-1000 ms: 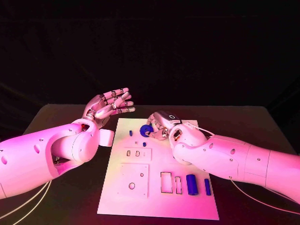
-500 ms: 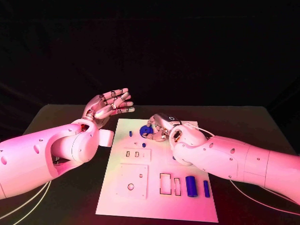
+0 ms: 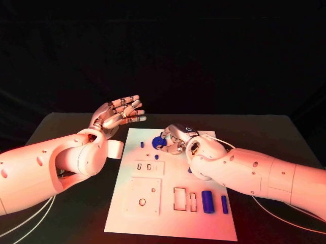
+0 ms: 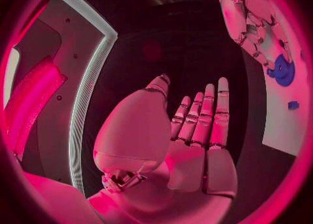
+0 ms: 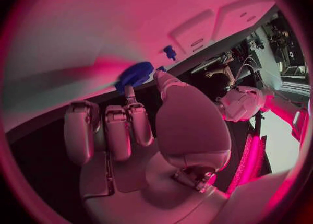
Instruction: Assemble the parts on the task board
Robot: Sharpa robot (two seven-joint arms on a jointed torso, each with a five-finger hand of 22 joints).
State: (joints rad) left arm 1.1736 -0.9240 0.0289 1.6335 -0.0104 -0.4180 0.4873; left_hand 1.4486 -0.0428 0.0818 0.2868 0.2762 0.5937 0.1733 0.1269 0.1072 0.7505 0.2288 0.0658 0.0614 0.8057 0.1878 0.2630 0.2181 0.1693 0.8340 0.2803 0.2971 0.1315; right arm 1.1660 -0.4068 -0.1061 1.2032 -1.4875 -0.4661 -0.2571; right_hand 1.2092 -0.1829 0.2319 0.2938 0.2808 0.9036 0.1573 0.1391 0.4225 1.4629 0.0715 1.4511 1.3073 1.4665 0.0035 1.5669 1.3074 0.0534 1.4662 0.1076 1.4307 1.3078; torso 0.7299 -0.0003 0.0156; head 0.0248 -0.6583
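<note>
From the head view, my left robot hand (image 3: 120,113) is raised off the worktop (image 3: 53,127), palm sideways, fingers spread and holding nothing. My right robot hand (image 3: 176,137) sits at the far end of the task board (image 3: 170,223), touching the round blue part (image 3: 159,142); whether it grips it I cannot tell. Two blue bars (image 3: 207,201) lie near the board's close end. No readable writing.

Left wrist view: the left robot hand's fingers (image 4: 203,112) are straight and empty.

Right wrist view: my fingertips (image 5: 130,94) meet the round blue part (image 5: 135,74)
</note>
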